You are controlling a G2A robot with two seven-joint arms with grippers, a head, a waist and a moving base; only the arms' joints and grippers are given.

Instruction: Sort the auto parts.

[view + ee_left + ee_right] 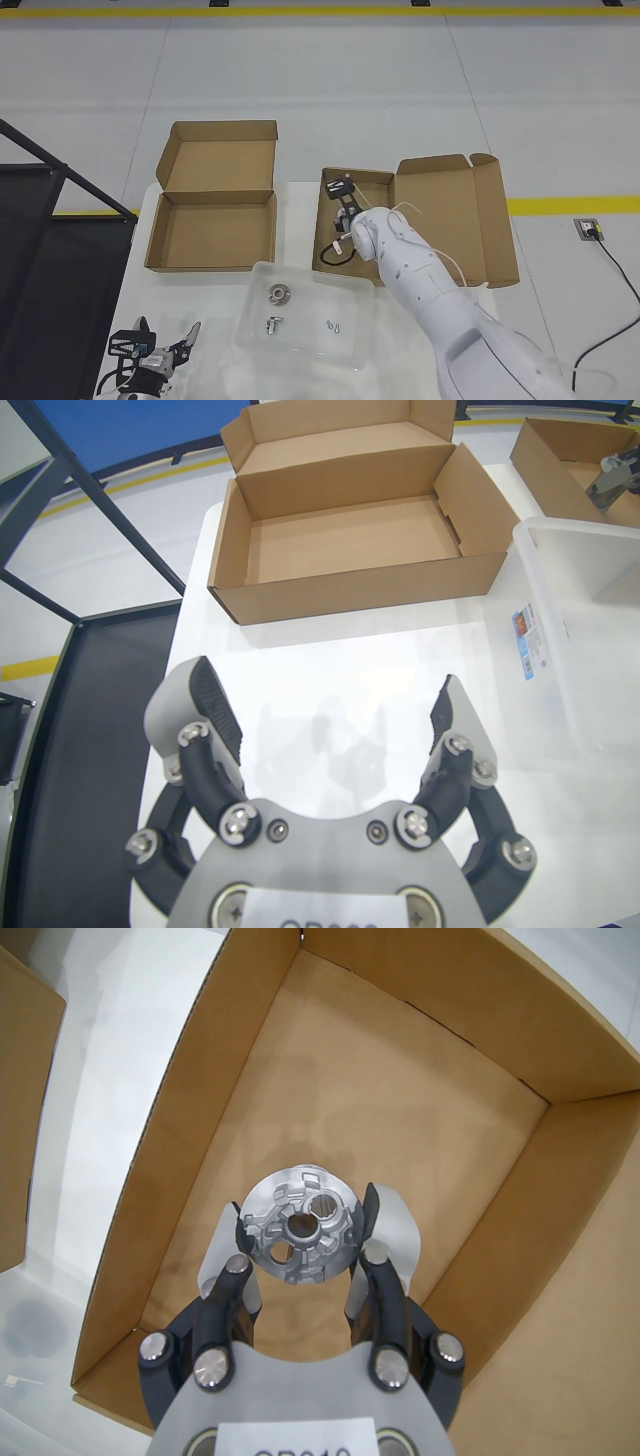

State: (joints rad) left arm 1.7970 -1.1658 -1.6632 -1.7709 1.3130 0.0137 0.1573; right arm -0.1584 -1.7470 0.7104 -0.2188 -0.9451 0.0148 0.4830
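Letting go of a round metal hub [300,1238] in the right gripper [302,1205], over the bare floor of the right cardboard box [350,1093]. Release only close to the floor, to avoid a hard drop or a roll. Stay well apart from the walls. Left gripper [325,674] spread wide and empty, over the table near the clear bin [545,600].

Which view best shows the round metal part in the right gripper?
Right wrist view: the round metal part faces the camera, between the fingers of the right gripper over a cardboard box. Top and left wrist views: too small to tell.
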